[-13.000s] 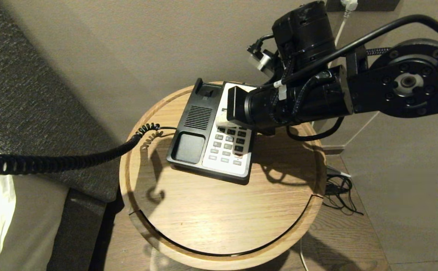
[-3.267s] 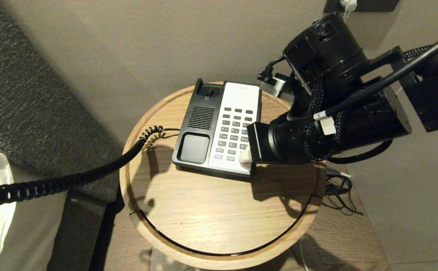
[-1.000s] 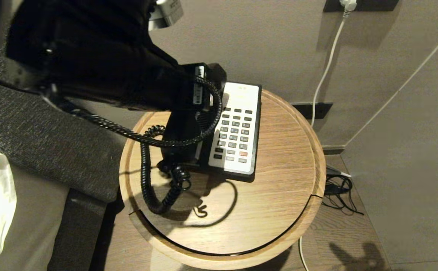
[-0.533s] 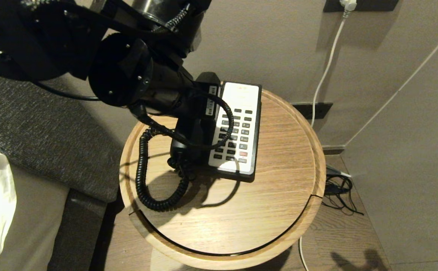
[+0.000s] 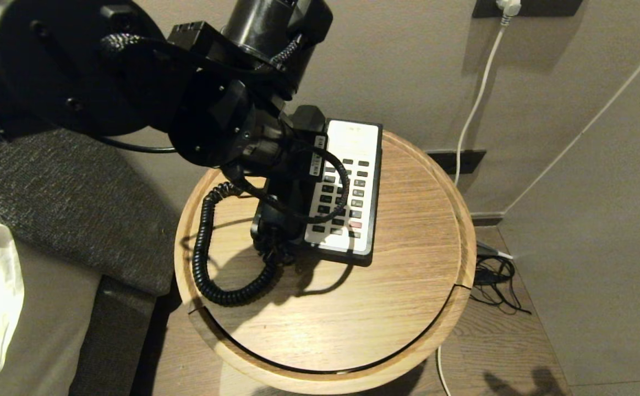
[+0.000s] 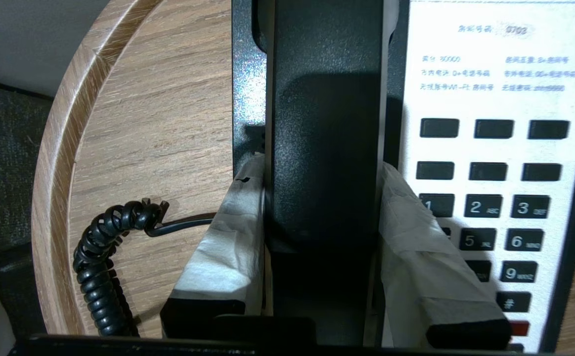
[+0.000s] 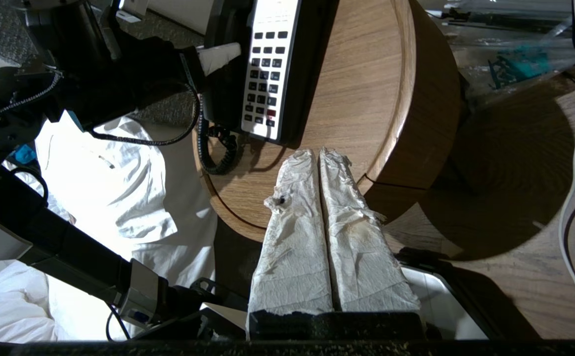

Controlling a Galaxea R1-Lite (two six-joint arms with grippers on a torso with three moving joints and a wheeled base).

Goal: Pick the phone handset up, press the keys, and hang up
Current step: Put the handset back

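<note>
Hanging up: handset lowered onto the cradle

At 7 o'clock on the counter (image 5: 408,308) the cord (image 5: 205,264) has slackened; our left end effector (image 6: 324,217) has brought the handset (image 6: 327,148) down onto the phone (image 5: 353,165), clamped, unreleased. The left wrist view shows that grip. Our right end effector (image 7: 319,163), pressed together and empty, shows only in its own view.

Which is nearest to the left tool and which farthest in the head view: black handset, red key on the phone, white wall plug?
1. Long glossy black handset: clamped in the left tool.
2. Small red key: on the white keypad, just right.
3. White wall plug: high on the wall, far right.
</note>
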